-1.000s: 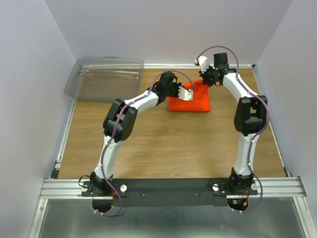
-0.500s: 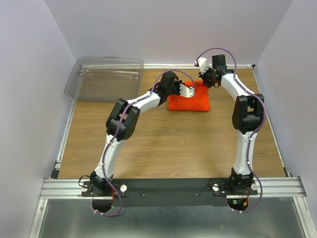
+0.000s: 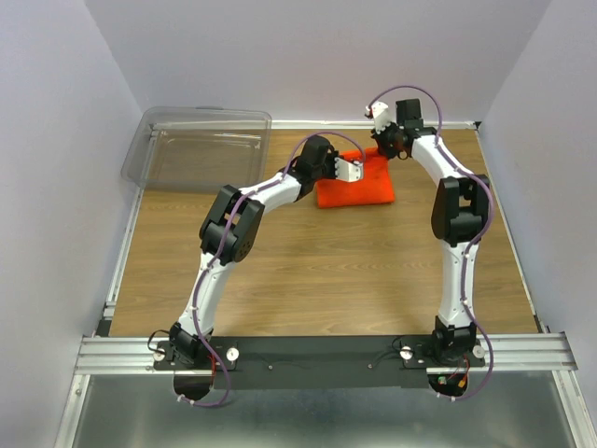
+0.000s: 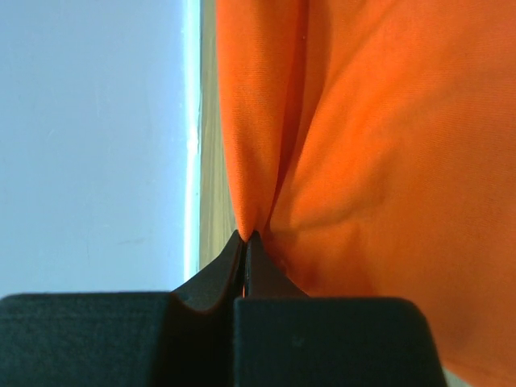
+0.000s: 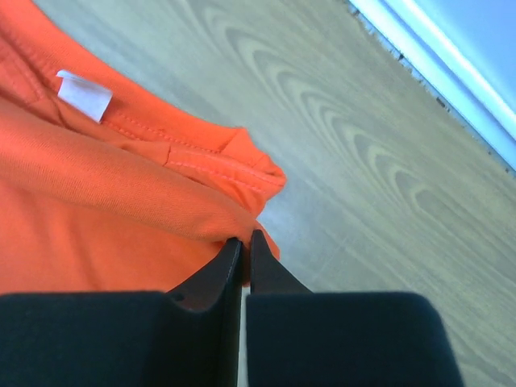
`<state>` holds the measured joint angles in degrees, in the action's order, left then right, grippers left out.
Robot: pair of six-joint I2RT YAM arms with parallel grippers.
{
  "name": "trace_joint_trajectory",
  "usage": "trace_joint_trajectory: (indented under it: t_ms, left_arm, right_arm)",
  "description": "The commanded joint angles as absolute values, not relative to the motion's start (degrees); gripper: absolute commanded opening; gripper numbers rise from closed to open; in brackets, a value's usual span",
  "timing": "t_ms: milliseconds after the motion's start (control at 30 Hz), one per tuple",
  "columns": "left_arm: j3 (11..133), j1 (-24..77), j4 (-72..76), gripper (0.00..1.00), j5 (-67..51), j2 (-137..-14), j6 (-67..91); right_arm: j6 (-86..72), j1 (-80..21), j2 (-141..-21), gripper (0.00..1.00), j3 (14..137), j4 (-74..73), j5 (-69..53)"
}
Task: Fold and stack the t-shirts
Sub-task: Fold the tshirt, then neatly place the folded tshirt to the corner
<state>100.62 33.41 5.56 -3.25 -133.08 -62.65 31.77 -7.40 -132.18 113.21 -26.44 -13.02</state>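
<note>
Near the desk's far edge, right of centre, lies a folded orange t-shirt. Left gripper: fingers shut on a fold at its left edge; the arm hides that edge from above. Right gripper: fingers nearly together at the far corner near the white tag; grip cannot be told. Clear bin sits in the far left corner, well apart.

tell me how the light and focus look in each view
top external: soft even light, all sharp, faint shadows on the table; left wrist: t-shirt crisp with a dark crease shadow, wall washed out pale; right wrist: white tag clear, wood grain slightly soft
</note>
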Motion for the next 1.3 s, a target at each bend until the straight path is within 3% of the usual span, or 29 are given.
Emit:
trace_joint_trajectory:
  t_ms: [0,100,133,167,200,233,267,300,333,367,400,433,500,600,667,733,800,833,867,1000,1133,1267]
  left_arm:
    - [104.5,32.17,4.22,0.0,-0.44,-135.0,-60.47]
    - [105.47,31.99,4.22,0.0,3.41,-136.23,-58.19]
    - [105.9,31.99,5.78,0.04,5.78,-136.58,-56.88]
    - [106.34,31.99,7.19,0.15,13.37,-137.28,-52.25]
    - [107.04,31.91,8.69,0.39,17.54,-137.72,-50.03]
    - [108.79,31.82,10.18,0.47,20.62,-138.25,-48.53]
    - [109.59,31.64,10.28,0.53,24.31,-138.08,-46.08]
    - [110.64,31.47,11.41,0.64,26.26,-137.29,-44.84]
    - [111.18,31.46,12.38,0.69,28.45,-136.76,-43.35]
    - [111.96,31.46,12.48,0.71,30.39,-136.15,-42.11]
    - [112.49,31.46,12.57,0.76,30.67,-135.45,-39.4]
    - [113.81,31.55,12.48,0.79,30.93,-134.66,-37.55]
    - [115.13,31.64,11.61,0.82,30.68,-131.93,-32.9]
    - [116.89,31.55,3.97,0.82,19.81,-127.19,-23.4]
    - [114.01,31.47,1.32,0.8,12.43,-123.32,-16.99]
    - [109.54,31.2,2.19,0.77,1.27,-121.47,-12.42]
    - [108.29,30.76,2.29,0.73,-7.53,-121.2,-4.86]
    - [107.85,30.41,2.46,0.64,-10.69,-122.51,-2.83]
    - [108.02,29.98,2.55,0.55,-15.07,-123.39,1.97]
    - [109.51,28.66,3.78,0.43,-16.0,-128.84,10.27]
    - [111.88,27.42,3.43,0.37,-12.84,-133.93,15.37]
    - [114.25,27.07,2.38,0.35,-8.01,-137.72,17.75]
  right_arm:
    - [28.31,-7.12,-136.14,0.11,118.12,-24.79,-13.71]
    - [24.71,-7.21,-138.68,0.21,121.37,-24.17,-13.45]
    - [23.13,-7.21,-139.39,0.32,122.42,-23.3,-12.75]
    - [18.24,-7.29,-141.13,0.39,124.69,-22.6,-11.27]
    - [15.58,-7.29,-141.94,0.48,126.2,-21.98,-7.6]
    - [11.55,-7.29,-142.81,0.56,127.52,-21.54,-5.47]
    - [9.08,-7.29,-143.69,0.57,129.7,-21.19,-2.84]
    - [7.57,-7.29,-143.79,0.67,130.25,-20.75,1.36]
    - [5.21,-7.29,-143.53,0.78,130.43,-20.13,3.58]
    - [4.32,-7.29,-143.26,0.79,130.43,-19.95,5.6]
    - [4.13,-7.12,-141.7,0.9,129.39,-19.86,6.67]
    - [4.13,-7.03,-140.9,0.9,128.5,-19.34,6.51]
    - [3.69,-6.51,-138.88,0.9,126.49,-19.25,2.48]
    - [6.75,-5.89,-132.73,0.84,117.89,-19.42,-14.36]
    - [8.61,-5.54,-128.86,0.68,111.64,-19.51,-22.64]
    - [7.39,-5.62,-127.88,0.37,109.52,-20.12,-30.48]
    - [5.28,-5.62,-129.02,0.16,109.51,-21.44,-38.18]
    - [5.01,-5.54,-129.2,0.08,109.42,-21.88,-40.32]
    - [4.31,-5.62,-129.81,0.08,109.34,-21.88,-44.43]
    - [-3.22,-5.63,-135.34,0.18,115.19,-22.15,-47.2]
    - [-12.98,-5.63,-140.62,0.12,121.19,-22.5,-39.84]
    - [-17.05,-5.63,-143.52,0.13,123.57,-22.5,-30.16]
